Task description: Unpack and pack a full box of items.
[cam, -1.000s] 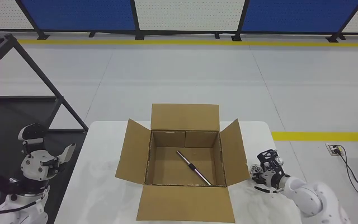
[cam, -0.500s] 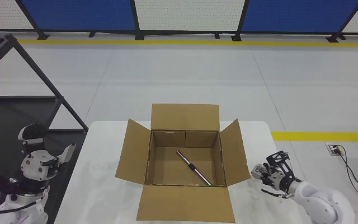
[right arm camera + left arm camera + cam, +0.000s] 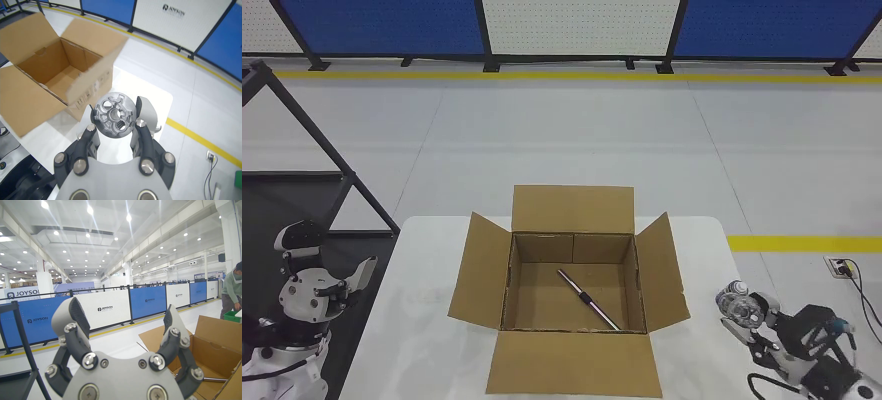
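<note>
Right hand (image 3: 115,108) grips a round metal part (image 3: 113,121), half hiding one finger; left hand (image 3: 122,308) spread wide, empty, well away from the box (image 3: 217,336).

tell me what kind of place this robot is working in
Probably a factory hall with a fenced robot cell: blue and white perforated partition panels, yellow floor line, high white ceiling with rows of round lights.

Bright, even light falls from rows of ceiling lamps (image 3: 90,210), which flare into streaked stars in the left wrist view; shadows stay soft, deepest inside the box (image 3: 542,248); the white table (image 3: 422,300) carries a mild sheen; the metal part (image 3: 115,117) glints; straight lines bow near both wrist views' edges.
</note>
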